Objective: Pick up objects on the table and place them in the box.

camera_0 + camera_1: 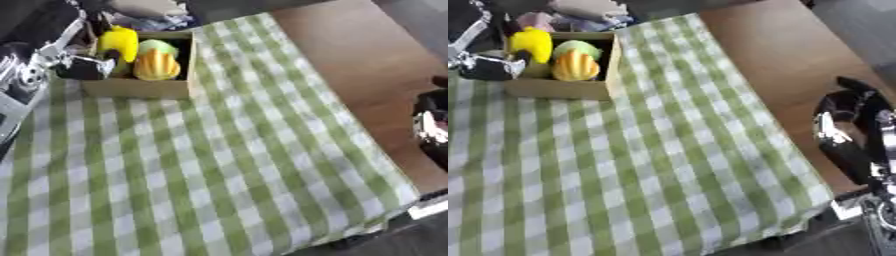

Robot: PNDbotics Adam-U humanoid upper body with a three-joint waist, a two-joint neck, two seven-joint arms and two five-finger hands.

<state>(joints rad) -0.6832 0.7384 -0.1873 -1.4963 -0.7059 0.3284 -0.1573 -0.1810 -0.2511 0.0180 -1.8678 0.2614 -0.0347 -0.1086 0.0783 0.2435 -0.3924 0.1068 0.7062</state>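
Cardboard box [140, 87] of rounded yellow, green, orange objects [156, 66] on checked cloth [219, 165]

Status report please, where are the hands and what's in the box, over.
Left hand at the box's left rim, fingers unclear. Right hand idle off the cloth's right edge. Box holds yellow item, green item, orange item. Nothing in the way.

Both arms apart, at opposite edges.
The left hand [80, 67] reaches in at upper left; the right hand [846, 132] rests low at right, fingers unclear.
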